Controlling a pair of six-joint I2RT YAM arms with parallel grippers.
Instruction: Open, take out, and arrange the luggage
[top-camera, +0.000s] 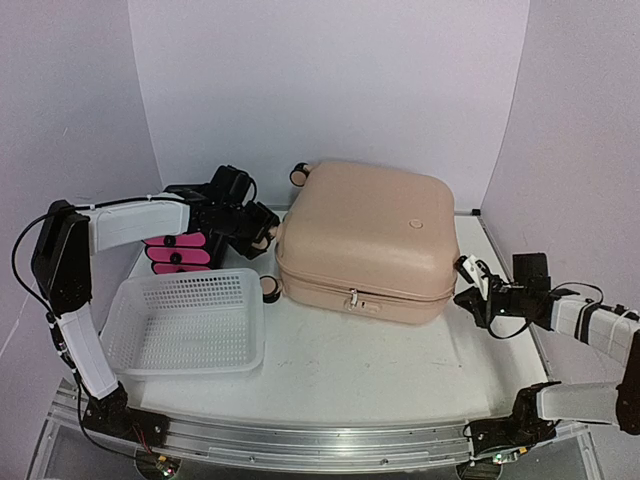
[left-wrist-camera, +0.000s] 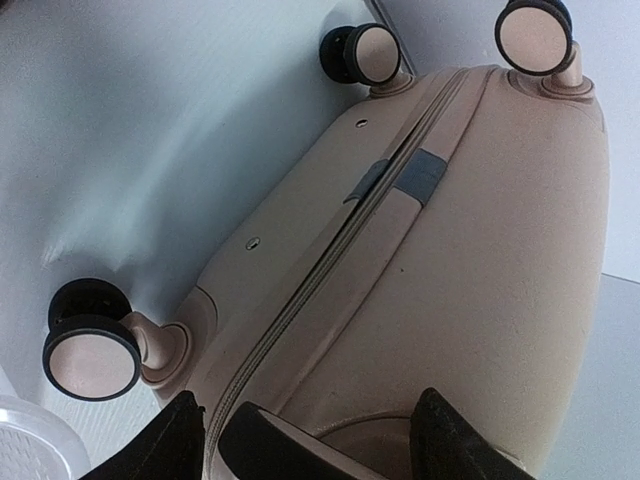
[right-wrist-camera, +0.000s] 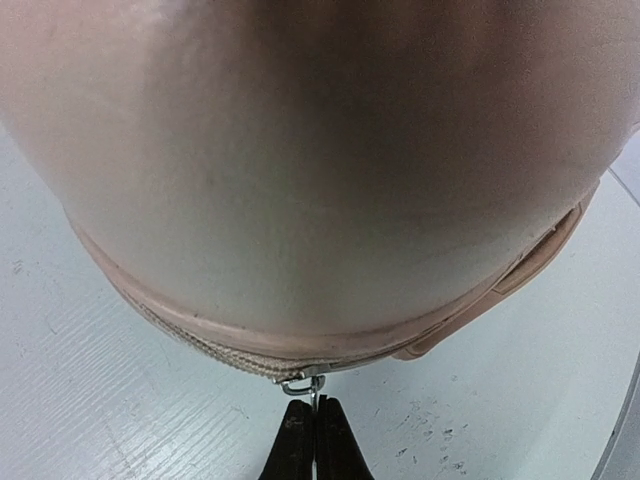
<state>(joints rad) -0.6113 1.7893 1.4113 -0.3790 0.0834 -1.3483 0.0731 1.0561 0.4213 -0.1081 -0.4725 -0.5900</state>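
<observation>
The peach-pink luggage (top-camera: 365, 238) lies flat and closed at the middle of the table, wheels to the left. My left gripper (top-camera: 262, 235) is at its left end; in the left wrist view its black fingers (left-wrist-camera: 455, 445) stand apart on either side of a black spinner wheel (left-wrist-camera: 290, 450), with a small gap showing at the left finger. My right gripper (right-wrist-camera: 315, 405) is at the luggage's right front corner (top-camera: 455, 285), shut on the metal zipper pull (right-wrist-camera: 312, 385). The zipper seam (left-wrist-camera: 330, 270) runs along the side of the shell.
A white mesh basket (top-camera: 185, 320) stands at the front left, close to the luggage. A small black-and-pink drawer box (top-camera: 178, 255) sits behind it under my left arm. Walls close in the back and sides. A metal rail (top-camera: 300, 440) runs along the near edge.
</observation>
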